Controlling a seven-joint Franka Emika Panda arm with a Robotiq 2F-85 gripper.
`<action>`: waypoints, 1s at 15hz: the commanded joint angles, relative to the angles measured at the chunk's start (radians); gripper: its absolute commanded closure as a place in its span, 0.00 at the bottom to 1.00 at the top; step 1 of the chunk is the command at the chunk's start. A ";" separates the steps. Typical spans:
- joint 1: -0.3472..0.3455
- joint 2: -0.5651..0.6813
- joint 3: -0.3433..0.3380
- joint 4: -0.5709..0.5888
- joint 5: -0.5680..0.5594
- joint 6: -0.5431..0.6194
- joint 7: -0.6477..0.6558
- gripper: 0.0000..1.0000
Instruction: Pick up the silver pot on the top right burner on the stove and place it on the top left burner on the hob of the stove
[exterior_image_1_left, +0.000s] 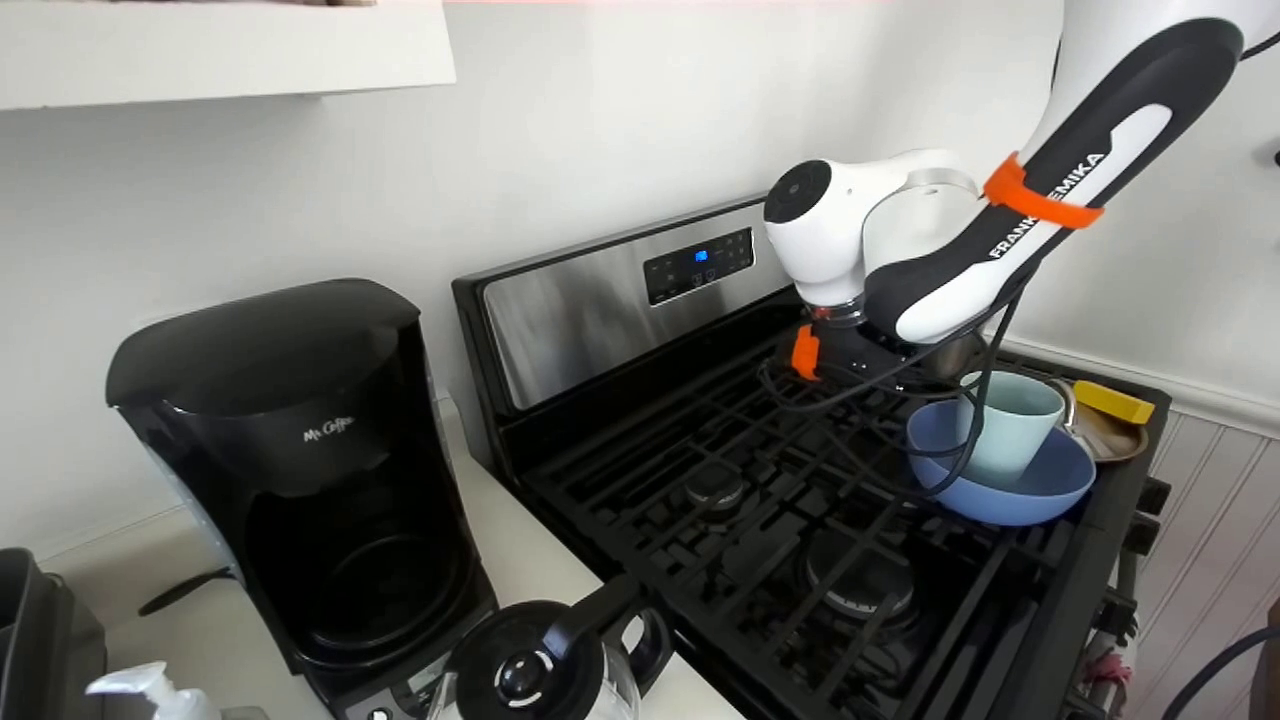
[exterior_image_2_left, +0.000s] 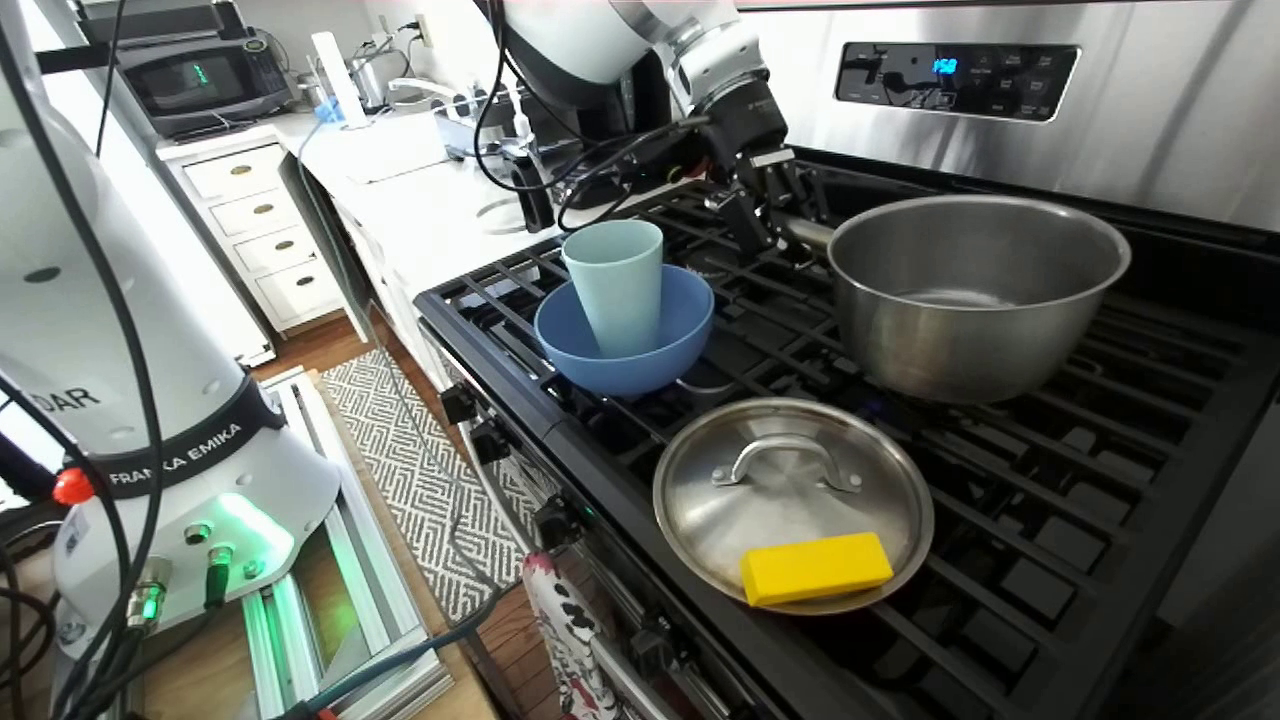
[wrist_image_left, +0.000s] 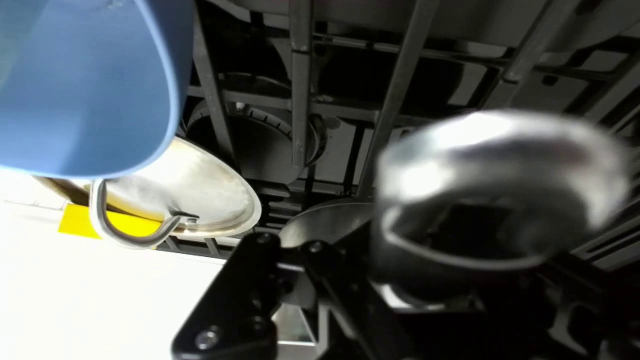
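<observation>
The silver pot (exterior_image_2_left: 975, 345) sits upright at the back right of the stove (exterior_image_1_left: 570, 340), covering the top right burner. Whether its base touches the grate I cannot tell. Its long handle points left, where my gripper (exterior_image_2_left: 793, 238) is shut on it. In the wrist view the blurred handle end (wrist_image_left: 492, 135) stands large before the camera, hiding the fingertips, with part of the pot wall (wrist_image_left: 325, 222) behind. An exterior view shows only a bit of the pot (exterior_image_1_left: 955, 358) past the arm. The top left burner (exterior_image_1_left: 715, 487) lies under bare grate.
A blue bowl (exterior_image_2_left: 625, 370) holding a pale blue cup (exterior_image_2_left: 625, 290) stands at the front of the cooktop. Near it lies a steel lid (exterior_image_2_left: 700, 520) bearing a yellow block (exterior_image_2_left: 815, 568). Past the stove's left side are a coffee maker (exterior_image_1_left: 270, 350) and glass carafe (exterior_image_1_left: 545, 665). Loose cables hang from my arm.
</observation>
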 joint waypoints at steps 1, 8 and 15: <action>-0.070 -0.115 0.099 -0.028 -0.093 -0.079 0.066 0.98; -0.103 -0.249 0.278 -0.084 -0.072 -0.229 -0.018 0.98; -0.080 -0.291 0.434 -0.106 -0.083 -0.330 -0.201 0.98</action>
